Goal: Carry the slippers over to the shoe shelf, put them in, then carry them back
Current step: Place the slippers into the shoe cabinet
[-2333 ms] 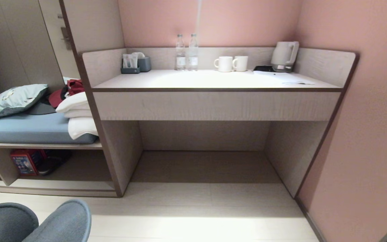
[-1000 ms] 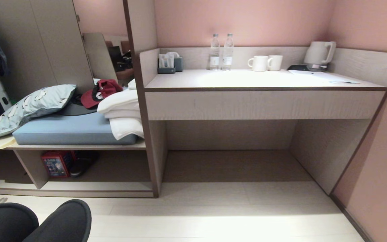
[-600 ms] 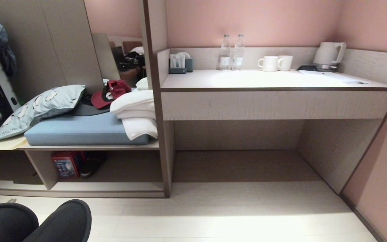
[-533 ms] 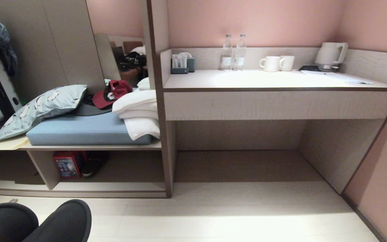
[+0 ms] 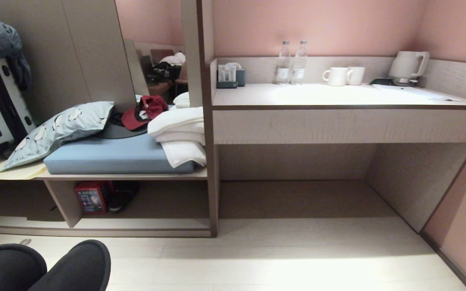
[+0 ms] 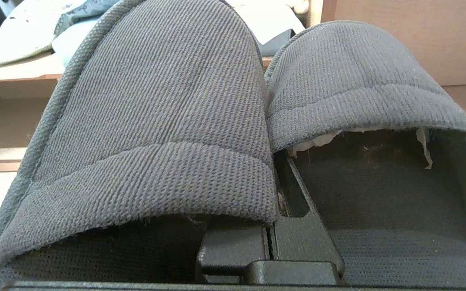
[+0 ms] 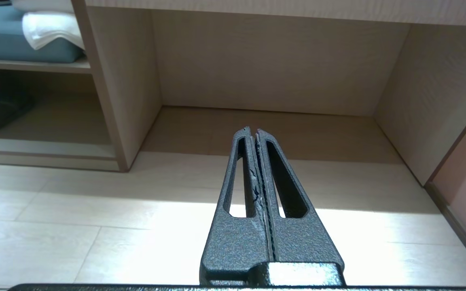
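Charcoal woven fabric covers the slippers, a pair with rounded closed toes and a stitched band across each upper. They sit at the lower left of the head view, side by side and touching, long axes running away from the camera, toes pointing toward the shelf. In the left wrist view the left claw is closed tight between the two slippers, pinching their inner edges together; a pale lining shows inside one opening. The right claw is closed on nothing, above the pale floor. Farther off, left of centre, the shelf stands low and open beneath a blue cushion. At right, the counter carries two bottles, two mugs and a kettle.
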You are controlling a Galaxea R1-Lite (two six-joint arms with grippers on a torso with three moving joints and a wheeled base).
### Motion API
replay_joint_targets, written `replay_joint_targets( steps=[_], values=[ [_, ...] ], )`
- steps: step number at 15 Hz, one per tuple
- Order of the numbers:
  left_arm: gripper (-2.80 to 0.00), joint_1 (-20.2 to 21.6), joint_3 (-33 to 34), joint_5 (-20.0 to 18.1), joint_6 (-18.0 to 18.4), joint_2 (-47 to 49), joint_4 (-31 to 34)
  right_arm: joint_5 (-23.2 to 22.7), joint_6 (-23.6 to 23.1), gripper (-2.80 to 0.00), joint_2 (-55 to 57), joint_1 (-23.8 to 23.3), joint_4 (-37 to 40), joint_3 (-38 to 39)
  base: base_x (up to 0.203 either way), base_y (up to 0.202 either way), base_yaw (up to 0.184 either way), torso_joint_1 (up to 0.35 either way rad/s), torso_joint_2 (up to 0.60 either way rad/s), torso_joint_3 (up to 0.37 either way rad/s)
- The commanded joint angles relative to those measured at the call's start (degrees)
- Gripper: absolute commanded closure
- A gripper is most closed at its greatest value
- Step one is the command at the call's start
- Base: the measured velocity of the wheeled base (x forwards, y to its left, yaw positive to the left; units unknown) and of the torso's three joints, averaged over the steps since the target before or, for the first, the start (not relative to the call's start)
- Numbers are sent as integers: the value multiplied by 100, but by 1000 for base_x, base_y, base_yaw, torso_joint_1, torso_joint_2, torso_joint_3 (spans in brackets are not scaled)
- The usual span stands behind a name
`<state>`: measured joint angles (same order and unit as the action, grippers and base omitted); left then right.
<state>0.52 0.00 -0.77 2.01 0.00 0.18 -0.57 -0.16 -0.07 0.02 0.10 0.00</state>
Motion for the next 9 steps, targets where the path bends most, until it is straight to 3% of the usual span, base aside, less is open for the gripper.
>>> replay_joint_targets(
  steps=[1, 9],
  values=[
    [0, 0, 0, 6, -17, 0, -1, -4, -2, 0, -1, 6, -1, 0, 0, 0, 0, 0, 0, 0],
    [0, 0, 0, 15, -61, 0, -1, -8, -2, 0, 3, 5, -1, 0, 0, 0, 0, 0, 0, 0]
  ],
)
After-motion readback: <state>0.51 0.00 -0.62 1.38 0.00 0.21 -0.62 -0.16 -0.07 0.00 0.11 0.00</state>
